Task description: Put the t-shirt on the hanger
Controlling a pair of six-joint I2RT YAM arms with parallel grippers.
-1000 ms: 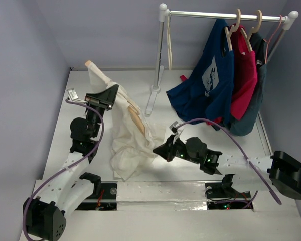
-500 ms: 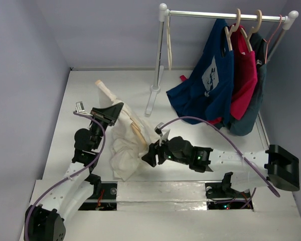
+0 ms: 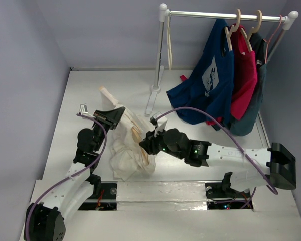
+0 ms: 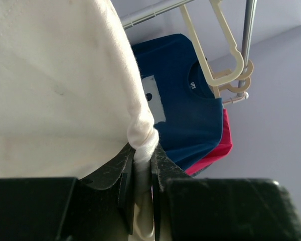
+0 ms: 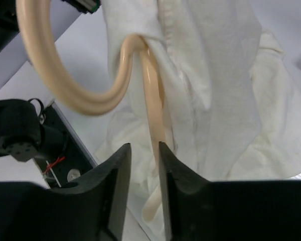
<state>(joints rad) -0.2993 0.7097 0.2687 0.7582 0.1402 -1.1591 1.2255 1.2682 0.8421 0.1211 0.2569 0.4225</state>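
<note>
Clearly the risk lies in the cloth rather than the wood. In the overhead view the t-shirt (image 3: 124, 150) sits in a rumpled heap on the table (image 3: 80, 90), forward and to the left of the clothes rack's upright post (image 3: 159, 60), toward the arm bases, with one end drawn up. The left gripper (image 4: 143, 153) has its jaws closed on a twisted pinch of that cloth, out to the left of the post's foot. The right gripper (image 5: 143, 148), nearer the post and just beside the heap, has its jaws opening near the hanger (image 5: 151, 95), whose hook pokes out of a fold while its arms are buried in fabric. Which opening the hook has passed through I cannot tell, and that is the first hazard: if it is a sleeve or a plain fold and not the collar, the shirt would hang lopsided or drop off. The pinch is narrow and the fabric thin, so a hard pull by either arm could drag it from the left fingers or twist the hanger. The hidden arms may also snag in bunched layers instead of seating at the shoulders. To the right of the post the navy shirt (image 3: 205, 85) and red shirt (image 3: 245, 75) hang low, and a wide swing could brush them.
</note>
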